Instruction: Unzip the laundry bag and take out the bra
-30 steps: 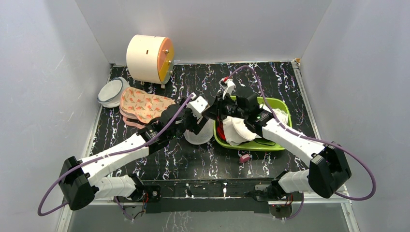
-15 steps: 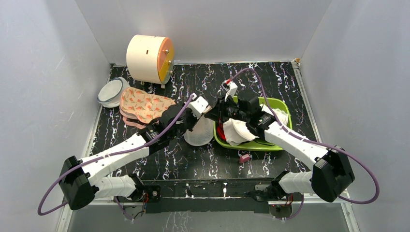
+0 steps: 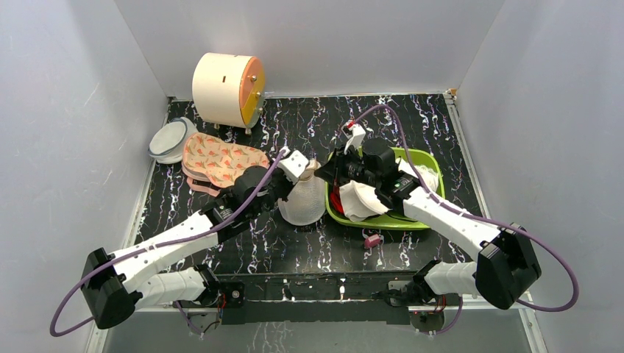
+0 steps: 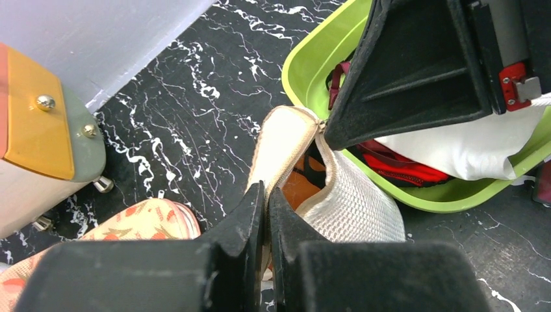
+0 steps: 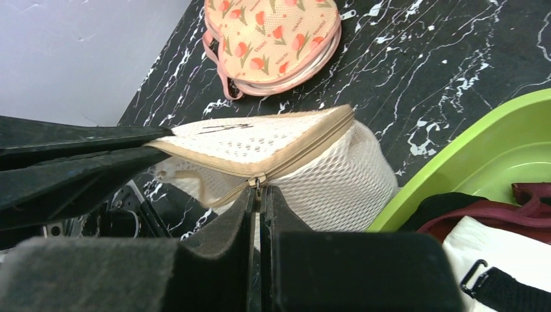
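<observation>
The white mesh laundry bag (image 3: pixel 304 200) stands partly unzipped beside the green basin. My left gripper (image 4: pixel 266 195) is shut on the beige rim of its upper half (image 5: pixel 260 140), holding that half up. My right gripper (image 5: pixel 257 192) is shut on the zipper pull at the end of the open stretch of the seam. In the top view the two grippers, left (image 3: pixel 307 173) and right (image 3: pixel 324 176), meet over the bag's top. Through the gap I see the bra (image 4: pixel 301 188), orange with a black strap, inside the bag (image 4: pixel 354 201).
The green basin (image 3: pixel 429 159) at the right holds white and red garments. A tulip-patterned pouch (image 3: pixel 221 160) and a grey-rimmed white disc (image 3: pixel 171 140) lie to the left. A cream drum with an orange face (image 3: pixel 224 88) stands at the back. A small pink clip (image 3: pixel 373 240) lies near the basin.
My left gripper has closed on the bag's rim and drawn slightly left, raising the bag's top. The right gripper stayed shut on the zipper pull.
</observation>
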### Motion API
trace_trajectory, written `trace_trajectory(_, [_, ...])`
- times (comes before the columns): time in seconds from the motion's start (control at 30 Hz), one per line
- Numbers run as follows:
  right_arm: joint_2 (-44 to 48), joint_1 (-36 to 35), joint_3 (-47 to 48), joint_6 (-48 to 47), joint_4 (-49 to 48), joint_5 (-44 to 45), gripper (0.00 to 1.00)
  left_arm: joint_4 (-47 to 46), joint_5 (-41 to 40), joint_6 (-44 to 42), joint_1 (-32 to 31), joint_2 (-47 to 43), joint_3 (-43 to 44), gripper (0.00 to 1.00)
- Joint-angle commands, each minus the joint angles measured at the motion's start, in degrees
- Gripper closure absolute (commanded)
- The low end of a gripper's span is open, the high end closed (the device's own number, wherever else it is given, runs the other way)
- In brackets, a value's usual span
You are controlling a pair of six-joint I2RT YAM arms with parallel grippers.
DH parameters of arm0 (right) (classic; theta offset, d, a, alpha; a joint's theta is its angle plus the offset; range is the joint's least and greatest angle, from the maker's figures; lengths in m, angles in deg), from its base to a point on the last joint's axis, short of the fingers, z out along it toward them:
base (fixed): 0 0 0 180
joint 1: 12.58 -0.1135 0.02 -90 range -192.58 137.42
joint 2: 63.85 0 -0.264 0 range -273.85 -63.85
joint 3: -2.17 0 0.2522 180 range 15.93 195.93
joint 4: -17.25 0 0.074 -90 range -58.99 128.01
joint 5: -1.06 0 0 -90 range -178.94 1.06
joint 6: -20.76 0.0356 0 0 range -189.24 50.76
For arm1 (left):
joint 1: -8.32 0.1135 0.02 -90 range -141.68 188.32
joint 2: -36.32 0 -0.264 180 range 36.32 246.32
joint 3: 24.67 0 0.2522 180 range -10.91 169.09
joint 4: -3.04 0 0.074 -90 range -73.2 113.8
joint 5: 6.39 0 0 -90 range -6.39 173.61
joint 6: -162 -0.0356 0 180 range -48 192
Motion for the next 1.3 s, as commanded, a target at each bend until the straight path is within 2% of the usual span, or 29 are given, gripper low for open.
trace_trajectory(0.0, [1.96, 1.90, -0.69, -0.43, -1.32, 4.12, 1.00, -4.53, -3.80, -1.36, 0.33, -3.92, -0.55, 1.00])
trace_trajectory(0.17, [0.47, 4.22, -1.63, -0.88, -0.79, 3.42, 1.00, -4.68, -3.19, -1.66, 0.33, -5.17, -0.92, 1.00])
trace_trajectory(0.37, [-2.06, 10.32, -3.64, 1.28, -2.34, -3.61, 1.00, -4.68, -3.23, -2.04, 0.31, -5.70, -0.88, 1.00])
trace_trajectory(0.63, [-1.76, 10.35, -3.02, 1.28, -4.81, -12.32, 1.00, -3.20, -2.24, -2.61, 0.33, -3.78, 0.23, 1.00])
trace_trajectory(0.83, [-0.33, 8.11, -1.74, 1.58, -5.68, -14.15, 1.00, -1.15, 0.11, -2.83, 0.33, -1.23, 1.23, 0.85])
trace_trajectory(1.13, [-0.24, 4.49, 0.70, 1.30, -4.38, -14.43, 1.00, 1.39, 2.62, -2.61, 0.18, 1.65, 2.71, 0.51])
trace_trajectory(1.27, [0.13, 2.29, 1.42, 0.99, -3.35, -13.31, 1.00, 2.50, 3.88, -2.61, -0.07, 2.61, 3.25, 0.45])
